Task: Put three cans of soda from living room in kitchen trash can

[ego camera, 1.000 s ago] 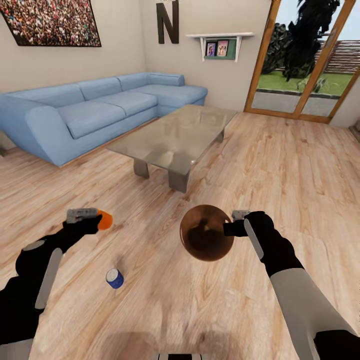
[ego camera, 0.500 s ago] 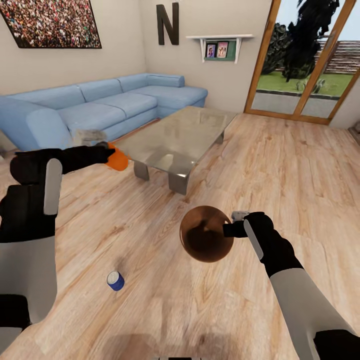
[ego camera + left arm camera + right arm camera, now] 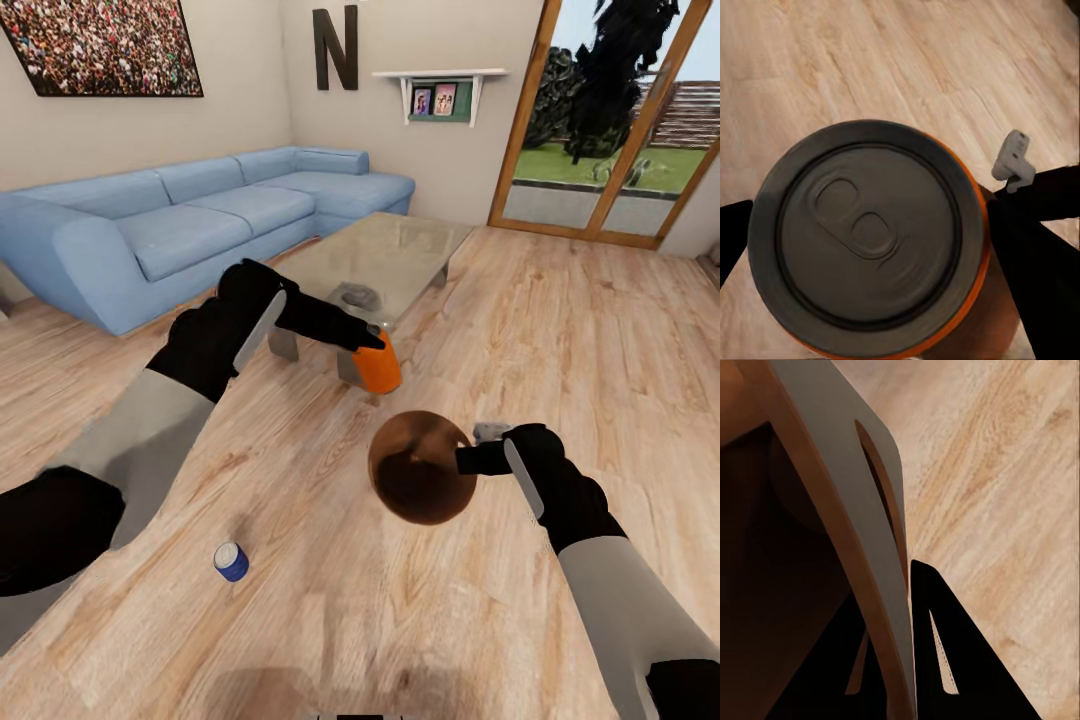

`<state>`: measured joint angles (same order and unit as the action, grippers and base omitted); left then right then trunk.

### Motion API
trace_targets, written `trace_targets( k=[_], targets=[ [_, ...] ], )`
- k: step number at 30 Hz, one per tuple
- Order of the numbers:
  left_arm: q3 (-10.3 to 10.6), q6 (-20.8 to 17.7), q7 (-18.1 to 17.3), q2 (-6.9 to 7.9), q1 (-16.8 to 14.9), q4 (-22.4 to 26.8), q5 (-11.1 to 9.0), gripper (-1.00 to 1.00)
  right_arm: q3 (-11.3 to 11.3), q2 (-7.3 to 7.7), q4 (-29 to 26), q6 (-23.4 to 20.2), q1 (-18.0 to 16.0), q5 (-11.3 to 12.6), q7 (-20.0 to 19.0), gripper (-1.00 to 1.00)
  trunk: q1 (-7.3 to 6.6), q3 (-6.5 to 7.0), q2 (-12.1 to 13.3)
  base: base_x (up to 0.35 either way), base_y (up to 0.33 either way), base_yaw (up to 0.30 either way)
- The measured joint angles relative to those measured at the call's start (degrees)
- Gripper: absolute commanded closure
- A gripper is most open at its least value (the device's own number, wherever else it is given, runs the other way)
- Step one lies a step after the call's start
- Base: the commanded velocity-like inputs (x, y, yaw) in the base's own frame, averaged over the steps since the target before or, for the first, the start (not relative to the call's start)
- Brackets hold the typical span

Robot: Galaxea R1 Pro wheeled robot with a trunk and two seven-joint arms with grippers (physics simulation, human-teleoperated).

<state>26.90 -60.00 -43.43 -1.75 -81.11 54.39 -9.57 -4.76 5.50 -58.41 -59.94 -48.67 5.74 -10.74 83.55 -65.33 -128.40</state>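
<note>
My left gripper (image 3: 372,345) is shut on an orange soda can (image 3: 379,367), holding it in the air just above and beside the trash can (image 3: 422,482). The left wrist view looks straight down on the can's grey top (image 3: 866,229). My right gripper (image 3: 472,460) is shut on the trash can's rim, holding the bin above the floor with its brown inside facing me. In the right wrist view a black finger (image 3: 937,645) presses against the grey wall (image 3: 862,532). A blue can (image 3: 230,560) stands on the floor at the lower left.
I am in the living room. The low glass table (image 3: 400,250) stands straight ahead behind the orange can, with the blue corner sofa (image 3: 190,225) at left. A glass door with a wooden frame (image 3: 620,120) is at the far right. Wooden floor runs all around.
My left arm has swung the orange can from the far left, up and across to the right, ending beside the trash can. The right arm and bin barely shifted.
</note>
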Motion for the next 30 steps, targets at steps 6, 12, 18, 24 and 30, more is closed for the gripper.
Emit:
trace_targets(
  k=[6,12,18,24,30],
  targets=[
    [3.49,0.0,-14.56,-0.29,-4.82,-6.36,0.7,1.0,-0.09,1.09,0.28,0.01,-0.04,0.07,-1.38,1.0,0.0,-0.01,0.0,0.0,0.0,0.0],
    [4.3,0.0,-24.13,-0.01,-6.39,-7.53,0.96,1.0,-0.26,3.81,6.82,0.18,-0.33,-1.5,-6.09,1.0,0.01,-0.01,0.0,0.0,0.0,0.0],
    [11.4,0.0,-31.79,0.04,-6.99,-7.71,3.22,1.0,-2.75,7.33,14.89,0.34,-2.66,-1.78,-11.09,1.0,0.0,0.0,0.0,0.0,0.0,0.0],
    [14.61,0.4,-32.7,-0.19,-7.03,-7.72,3.44,1.0,-5.88,9.4,27.75,0.24,-10.87,-0.88,-12.32,1.0,0.0,0.0,0.0,0.0,0.0,0.0],
    [18.68,0.97,-32.83,-0.28,-7.04,-7.72,3.58,1.0,-11.21,9.71,37.25,0.17,-17.48,-0.73,-12.63,1.0,0.0,0.0,0.0,0.0,0.0,0.0]
  ],
)
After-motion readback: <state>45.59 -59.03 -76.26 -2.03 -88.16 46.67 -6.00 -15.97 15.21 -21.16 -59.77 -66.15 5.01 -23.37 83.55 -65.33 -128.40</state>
